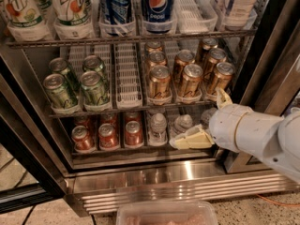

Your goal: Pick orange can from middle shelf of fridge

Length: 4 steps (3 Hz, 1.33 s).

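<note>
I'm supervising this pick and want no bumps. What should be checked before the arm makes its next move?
1. Fridge door open, shelves exposed: ok.
2. Orange cans upright on the middle shelf: ok.
3. Gripper open and empty: ok.
4. Gripper level with the cans: not ok. It sits low right, in front of the bottom shelf.
5. Room between neighbouring cans for a finger: cannot tell.
</note>
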Motion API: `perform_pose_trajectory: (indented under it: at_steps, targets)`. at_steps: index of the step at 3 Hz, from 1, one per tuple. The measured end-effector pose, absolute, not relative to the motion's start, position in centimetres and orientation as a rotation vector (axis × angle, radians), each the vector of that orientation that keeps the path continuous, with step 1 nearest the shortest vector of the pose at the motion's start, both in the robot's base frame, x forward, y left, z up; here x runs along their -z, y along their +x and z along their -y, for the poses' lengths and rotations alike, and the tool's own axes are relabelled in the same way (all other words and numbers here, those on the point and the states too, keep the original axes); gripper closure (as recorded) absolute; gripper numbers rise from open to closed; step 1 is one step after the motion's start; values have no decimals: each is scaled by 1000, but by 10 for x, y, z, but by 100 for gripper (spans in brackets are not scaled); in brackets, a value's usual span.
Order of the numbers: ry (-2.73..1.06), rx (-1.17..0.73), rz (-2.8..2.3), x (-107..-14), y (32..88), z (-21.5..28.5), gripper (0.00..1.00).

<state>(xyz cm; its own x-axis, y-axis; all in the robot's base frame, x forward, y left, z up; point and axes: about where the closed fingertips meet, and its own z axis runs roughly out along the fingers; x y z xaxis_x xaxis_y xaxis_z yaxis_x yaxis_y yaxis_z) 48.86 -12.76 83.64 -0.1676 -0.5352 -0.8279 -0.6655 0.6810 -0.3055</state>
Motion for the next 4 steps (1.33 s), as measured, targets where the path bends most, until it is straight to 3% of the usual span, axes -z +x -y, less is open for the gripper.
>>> perform_pose_trajectory:
  at_steps: [1,4]
  targets:
    - [-866,-210,-1772,-836,501,93,0]
    - [-767,-184,-1773,-817,495,87,0]
